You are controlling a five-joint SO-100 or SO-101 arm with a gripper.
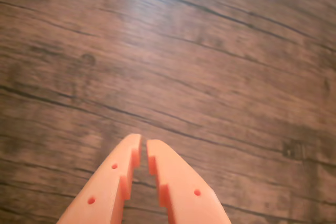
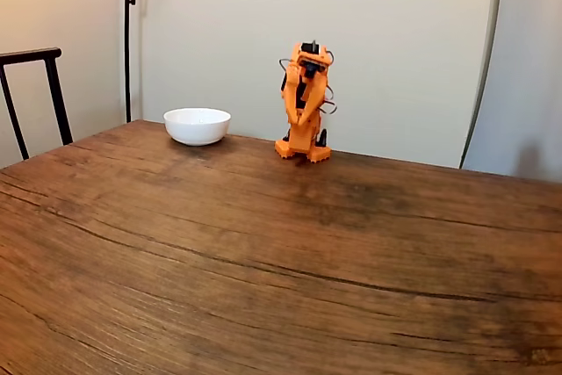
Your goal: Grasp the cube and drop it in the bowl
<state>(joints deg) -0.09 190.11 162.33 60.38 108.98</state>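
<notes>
My orange gripper [image 1: 143, 148] enters the wrist view from the bottom edge, its two tapered fingers [image 1: 113, 182] nearly closed, with a thin gap between the tips and nothing held between them; below them lies bare dark-brown wooden table [image 1: 210, 77] with long dark grain lines; the wood is slightly blurred.

In the fixed view I am a small orange arm [image 2: 304, 103] folded up on itself, standing on its base at the far edge of the table [image 2: 263, 270], in front of a pale wall [image 2: 395, 41]; at this size I can just make out my gripper there.

The bowl [image 2: 197, 126], white, round and glossy, sits upright on the table to the left of my base in the fixed view, near it but not touching, also close to the far edge; I cannot see into it from this low angle.

At the left edge of the fixed view stands part of a dark chair back [image 2: 35, 85], and a thin black lamp pole [image 2: 128, 41] rises behind the table against the wall.
</notes>
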